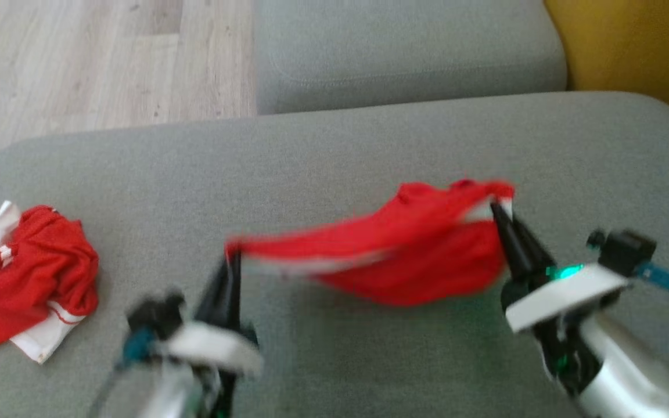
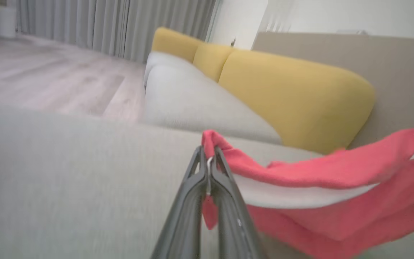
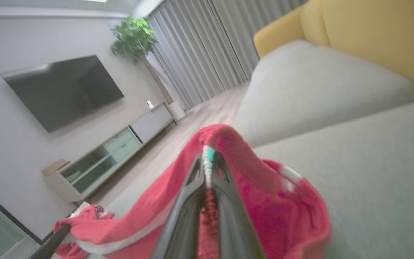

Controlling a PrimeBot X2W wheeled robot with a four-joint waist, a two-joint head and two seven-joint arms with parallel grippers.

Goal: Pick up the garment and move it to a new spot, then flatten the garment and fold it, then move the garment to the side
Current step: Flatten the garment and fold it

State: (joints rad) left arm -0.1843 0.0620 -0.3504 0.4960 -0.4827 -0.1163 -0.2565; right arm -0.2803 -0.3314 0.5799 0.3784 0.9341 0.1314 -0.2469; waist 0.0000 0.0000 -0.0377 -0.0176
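The left gripper (image 2: 208,153) has its two dark fingers pressed together on one red corner of the red fabric garment with a white band (image 1: 416,255); a little cloth comes out between the fingers below the tips. The right gripper (image 3: 208,158) is also closed, and it pinches the opposite end of the garment, where a white and pale green edge shows between its fingertips. The garment hangs between both grippers like a loose hammock, lifted above the wide grey fabric seat cushion (image 1: 334,151), and its middle sags down toward the cushion; whether the lowest part touches it I cannot tell. In the head view the picture is blurred around the arms. At the left side of the same cushion lies a second crumpled red and white garment (image 1: 27,284), well apart from the held one. Behind the cushion is another grey cushion (image 1: 404,52), then a yellow backrest (image 2: 293,97). Beyond are a pale wooden floor (image 1: 108,58), grey curtains (image 2: 113,25) and a dark wall television (image 3: 63,90).
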